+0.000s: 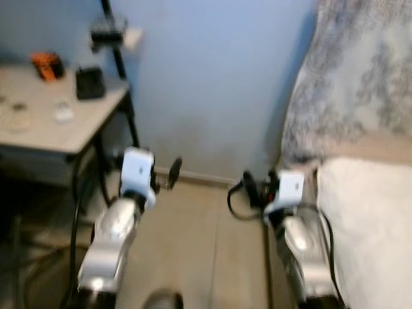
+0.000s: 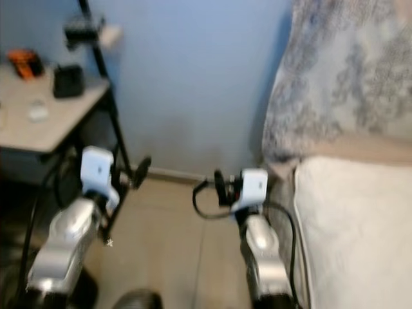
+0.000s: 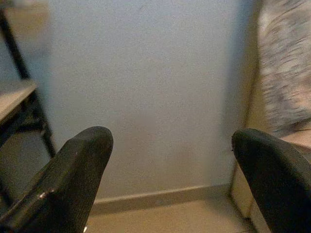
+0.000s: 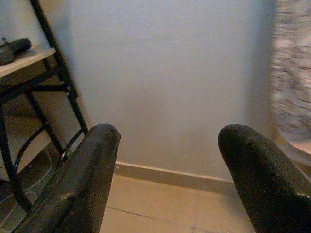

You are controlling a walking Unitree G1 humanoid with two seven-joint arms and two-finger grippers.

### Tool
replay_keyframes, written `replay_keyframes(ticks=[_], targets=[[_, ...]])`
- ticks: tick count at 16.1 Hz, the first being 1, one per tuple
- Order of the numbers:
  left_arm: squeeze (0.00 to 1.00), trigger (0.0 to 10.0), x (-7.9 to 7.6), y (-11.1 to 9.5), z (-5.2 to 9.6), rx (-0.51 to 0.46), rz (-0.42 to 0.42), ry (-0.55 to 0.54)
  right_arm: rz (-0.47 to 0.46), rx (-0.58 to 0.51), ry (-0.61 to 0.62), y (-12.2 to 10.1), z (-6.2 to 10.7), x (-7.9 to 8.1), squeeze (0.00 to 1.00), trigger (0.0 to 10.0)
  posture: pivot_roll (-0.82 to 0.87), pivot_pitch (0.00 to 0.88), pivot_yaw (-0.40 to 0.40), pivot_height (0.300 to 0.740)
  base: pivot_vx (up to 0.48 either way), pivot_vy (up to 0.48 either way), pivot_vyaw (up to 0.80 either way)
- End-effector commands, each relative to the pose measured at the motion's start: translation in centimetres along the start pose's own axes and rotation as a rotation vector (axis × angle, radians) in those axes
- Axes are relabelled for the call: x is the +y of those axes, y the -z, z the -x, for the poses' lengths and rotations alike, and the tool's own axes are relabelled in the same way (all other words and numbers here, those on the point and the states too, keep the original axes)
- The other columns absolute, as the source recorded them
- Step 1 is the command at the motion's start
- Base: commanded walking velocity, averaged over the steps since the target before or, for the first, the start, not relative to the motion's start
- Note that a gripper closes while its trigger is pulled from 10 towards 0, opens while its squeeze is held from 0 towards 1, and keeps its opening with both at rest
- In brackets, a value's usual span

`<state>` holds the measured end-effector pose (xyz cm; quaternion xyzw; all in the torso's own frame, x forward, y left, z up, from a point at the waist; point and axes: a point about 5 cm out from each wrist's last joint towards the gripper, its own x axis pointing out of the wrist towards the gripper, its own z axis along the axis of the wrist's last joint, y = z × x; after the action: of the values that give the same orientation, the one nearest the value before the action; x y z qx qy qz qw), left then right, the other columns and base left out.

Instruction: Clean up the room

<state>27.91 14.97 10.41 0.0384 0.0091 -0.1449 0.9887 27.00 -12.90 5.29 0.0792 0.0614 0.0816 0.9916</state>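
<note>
Both silver arms are raised in front of me over a tan tiled floor [image 1: 193, 251], facing a blue wall [image 1: 212, 84]. My left gripper [image 1: 172, 172] is open with nothing between its fingers; in the left wrist view [image 3: 170, 145] the wall and skirting show through the gap. Level with it to the right, my right gripper [image 1: 250, 185] also stands open and holds nothing [image 4: 167, 141]. A side table [image 1: 64, 132] at the left carries an orange object [image 1: 47, 65], a black box [image 1: 90, 82] and small pale items [image 1: 63, 113]. The picture is blurred.
A bed with a white cover [image 1: 367, 225] and a grey patterned blanket [image 1: 360, 84] lines the right side. A black stand pole [image 1: 119, 58] rises by the table's right edge. The table's black frame [image 4: 53, 73] and cables lie low on the left.
</note>
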Motion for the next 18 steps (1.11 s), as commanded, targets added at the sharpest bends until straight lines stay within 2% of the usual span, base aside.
replay_keyframes(ticks=[1,13,14,17,18], targets=[[0.00,10.0,-0.1,-0.7,-0.4,-0.023,-0.023,0.017,0.002,-0.019,0.001,-0.4,-0.2,-0.1,0.00,10.0,0.02,0.000,-0.020,0.740,-0.322,0.000,0.00],[0.00,10.0,-0.5,-0.6,-0.7,-0.022,-0.030,0.045,-0.008,-0.018,0.023,-0.2,0.2,-0.2,0.00,10.0,0.01,0.000,-0.005,0.740,-0.320,0.000,0.00],[0.00,10.0,-0.5,-0.6,-0.7,-0.022,-0.031,0.042,0.025,-0.030,0.060,-0.5,0.2,-0.7,0.00,10.0,0.01,0.000,-0.005,0.740,-0.319,0.000,0.00],[0.00,10.0,-0.2,-0.5,-0.7,-0.018,-0.028,0.027,0.046,-0.081,0.065,-1.4,0.0,-0.4,0.00,10.0,0.01,0.000,-0.003,0.740,-0.321,0.000,0.00],[0.00,10.0,-0.2,-0.5,-0.7,-0.018,-0.023,0.027,0.023,-0.091,0.075,-1.6,0.0,-0.6,1.00,10.0,0.01,0.000,-0.003,0.740,-0.315,0.000,0.00]])
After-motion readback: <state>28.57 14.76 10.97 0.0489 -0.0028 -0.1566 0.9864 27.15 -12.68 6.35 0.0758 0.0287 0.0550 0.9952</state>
